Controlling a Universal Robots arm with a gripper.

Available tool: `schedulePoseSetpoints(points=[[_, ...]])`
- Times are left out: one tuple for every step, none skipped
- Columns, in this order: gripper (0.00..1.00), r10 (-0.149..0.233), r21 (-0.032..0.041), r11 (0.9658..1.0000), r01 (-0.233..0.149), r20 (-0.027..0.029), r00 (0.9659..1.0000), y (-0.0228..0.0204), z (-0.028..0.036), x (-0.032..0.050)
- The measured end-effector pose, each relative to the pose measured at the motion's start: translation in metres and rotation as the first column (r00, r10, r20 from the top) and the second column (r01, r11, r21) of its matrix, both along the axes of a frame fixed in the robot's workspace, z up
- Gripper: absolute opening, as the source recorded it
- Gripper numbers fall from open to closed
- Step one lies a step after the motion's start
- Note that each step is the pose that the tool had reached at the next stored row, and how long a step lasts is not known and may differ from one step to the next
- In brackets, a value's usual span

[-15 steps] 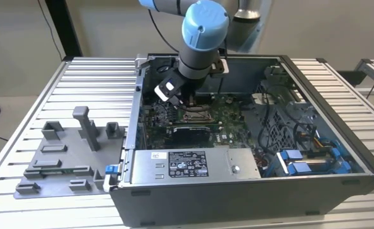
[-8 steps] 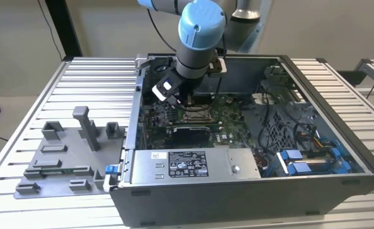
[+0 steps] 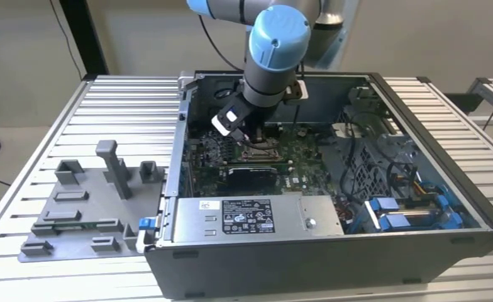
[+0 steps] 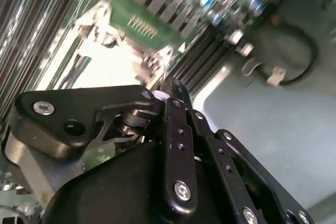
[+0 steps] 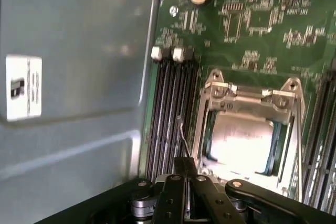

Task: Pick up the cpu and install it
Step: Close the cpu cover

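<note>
The cpu (image 5: 239,142), a flat silvery-white square, lies inside the metal-framed socket (image 5: 252,94) on the green motherboard. Its bright top also shows in the second wrist view (image 4: 113,72). My black gripper (image 5: 184,167) is shut with nothing between its fingers. Its tip sits just off the socket's edge, close to the thin wire lever (image 5: 181,132). In the exterior view the gripper (image 3: 248,137) hangs low inside the open computer case (image 3: 448,163), right above the socket (image 3: 261,150). The fingertip (image 4: 170,90) points at the socket's corner.
Dark memory slots (image 5: 168,114) run beside the socket. A grey power supply (image 3: 246,217) fills the case's near side, and blue plastic brackets sit on the exterior view's right. A grey plastic tray with upright posts (image 3: 70,214) rests on the slatted table outside the case.
</note>
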State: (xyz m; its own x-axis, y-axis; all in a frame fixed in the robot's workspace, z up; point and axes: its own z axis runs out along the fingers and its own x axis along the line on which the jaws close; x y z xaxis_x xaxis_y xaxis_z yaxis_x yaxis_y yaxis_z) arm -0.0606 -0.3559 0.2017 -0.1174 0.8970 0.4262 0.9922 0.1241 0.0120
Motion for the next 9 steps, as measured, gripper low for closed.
schedulePoseSetpoints(points=[[0.0, 0.0, 0.0, 1.0, 0.0, 0.0, 1.0, 0.0, -0.0001, 0.003], [0.0, 0.0, -0.0001, 1.0, 0.0, 0.0, 1.0, 0.0, -0.0001, 0.0054], [0.0, 0.0, 0.0, 1.0, 0.0, 0.0001, 1.0, 0.0, -0.0003, 0.0068], [0.0, 0.0, 0.0001, 1.0, 0.0, 0.0001, 1.0, 0.0, -0.0005, 0.0079], [0.0, 0.0, 0.0002, 1.0, 0.0, 0.0002, 1.0, 0.0001, -0.0007, 0.009], [0.0, 0.0, -0.0001, 1.0, 0.0, 0.0, 1.0, 0.0002, -0.0008, 0.0103], [0.0, 0.0, -0.0003, 1.0, 0.0, 0.0, 1.0, 0.0007, -0.0008, 0.0116], [0.0, 0.0, -0.0003, 1.0, 0.0, 0.0, 1.0, 0.0014, -0.0009, 0.0128], [0.0, 0.0, -0.0002, 1.0, 0.0, 0.0, 1.0, 0.0021, -0.001, 0.0136]])
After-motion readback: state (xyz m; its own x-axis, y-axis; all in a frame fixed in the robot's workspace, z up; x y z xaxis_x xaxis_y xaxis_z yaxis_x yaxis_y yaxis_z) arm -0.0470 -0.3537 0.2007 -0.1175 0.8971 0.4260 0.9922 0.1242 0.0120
